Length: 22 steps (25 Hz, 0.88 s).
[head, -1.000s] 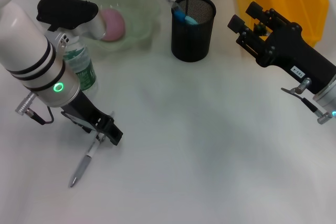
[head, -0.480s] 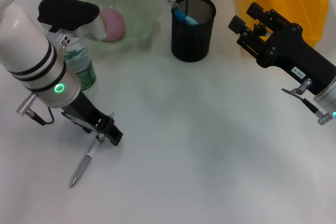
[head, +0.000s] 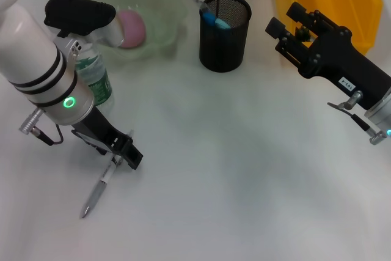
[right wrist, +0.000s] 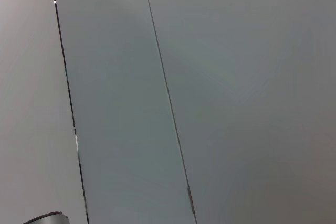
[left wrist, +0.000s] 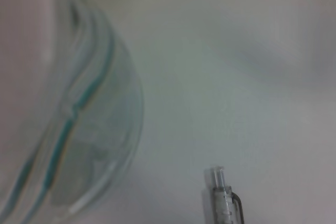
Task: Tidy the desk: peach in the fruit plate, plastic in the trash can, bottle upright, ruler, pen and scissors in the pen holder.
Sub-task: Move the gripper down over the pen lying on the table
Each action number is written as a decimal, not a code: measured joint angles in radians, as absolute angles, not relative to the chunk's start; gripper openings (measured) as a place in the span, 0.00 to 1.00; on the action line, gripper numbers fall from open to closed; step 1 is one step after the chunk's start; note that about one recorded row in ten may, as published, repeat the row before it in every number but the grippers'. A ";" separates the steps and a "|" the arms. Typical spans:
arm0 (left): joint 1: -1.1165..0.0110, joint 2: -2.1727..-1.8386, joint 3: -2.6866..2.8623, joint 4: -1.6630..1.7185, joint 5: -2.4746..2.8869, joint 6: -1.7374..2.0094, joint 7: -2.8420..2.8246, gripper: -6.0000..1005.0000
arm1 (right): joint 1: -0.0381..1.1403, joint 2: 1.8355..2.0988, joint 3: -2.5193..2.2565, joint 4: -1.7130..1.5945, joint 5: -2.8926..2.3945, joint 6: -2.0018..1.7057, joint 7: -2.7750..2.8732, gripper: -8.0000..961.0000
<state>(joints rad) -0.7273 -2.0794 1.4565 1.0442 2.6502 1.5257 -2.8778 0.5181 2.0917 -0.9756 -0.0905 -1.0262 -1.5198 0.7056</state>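
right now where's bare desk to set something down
The widest bare patch is the middle and near desk, bordered by the pen holder behind, the pen and left claw on one side, the right claw on the other. It is crowded around the bottle, fruit plate and peach.

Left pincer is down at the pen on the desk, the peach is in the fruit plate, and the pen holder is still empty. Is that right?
Not quite: the pen holder isn't empty. The head view shows a blue item standing inside it at the rim. The rest holds: the left pincer is down at the pen on the desk, and the peach sits in the fruit plate.
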 joint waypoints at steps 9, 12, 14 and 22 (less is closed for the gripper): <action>-0.733 -2.080 1.481 1.049 2.667 1.523 -2.878 0.64 | 0.523 2.091 -0.976 -0.090 -1.026 -1.519 0.706 0.61; -0.735 -2.080 1.482 1.049 2.667 1.521 -2.878 0.63 | 0.524 2.091 -0.976 -0.091 -1.026 -1.519 0.706 0.61; -0.737 -2.080 1.482 1.049 2.668 1.520 -2.877 0.62 | 0.524 2.091 -0.976 -0.091 -1.026 -1.519 0.706 0.61; -0.741 -2.080 1.482 1.046 2.668 1.519 -2.875 0.59 | 0.526 2.091 -0.976 -0.092 -1.026 -1.519 0.706 0.60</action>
